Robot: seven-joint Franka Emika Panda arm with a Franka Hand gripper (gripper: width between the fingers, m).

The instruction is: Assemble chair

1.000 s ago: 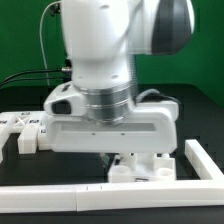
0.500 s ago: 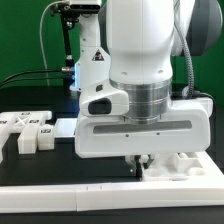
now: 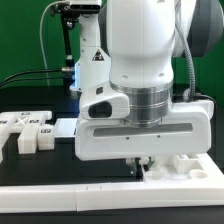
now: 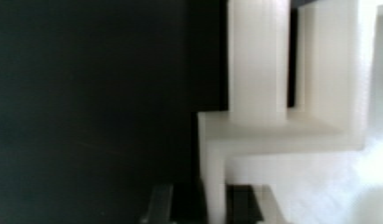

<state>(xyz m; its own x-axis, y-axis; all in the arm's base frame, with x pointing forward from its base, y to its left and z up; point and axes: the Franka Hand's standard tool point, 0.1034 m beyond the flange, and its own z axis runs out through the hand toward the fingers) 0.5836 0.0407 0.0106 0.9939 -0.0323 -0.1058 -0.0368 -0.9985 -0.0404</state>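
My gripper (image 3: 141,166) points down at the table, low in the exterior view and mostly hidden by the arm's big white body. In the wrist view the gripper (image 4: 213,205) is shut on a thin edge of a white chair part (image 4: 259,90), which runs away from the dark fingers (image 4: 165,205) as a flat, angular piece. The same white chair part (image 3: 182,165) lies on the black table just to the exterior view's right of the gripper. More white chair parts (image 3: 28,132) with marker tags lie at the exterior view's left.
A white rail (image 3: 60,190) runs along the table's front edge, in front of the gripper. The arm's base and cables (image 3: 75,55) stand at the back. A green wall closes the scene behind.
A second ago the arm stood further to the exterior view's left. It has moved right, and the white part under it has shifted right with it. It has stayed still over the last half second.
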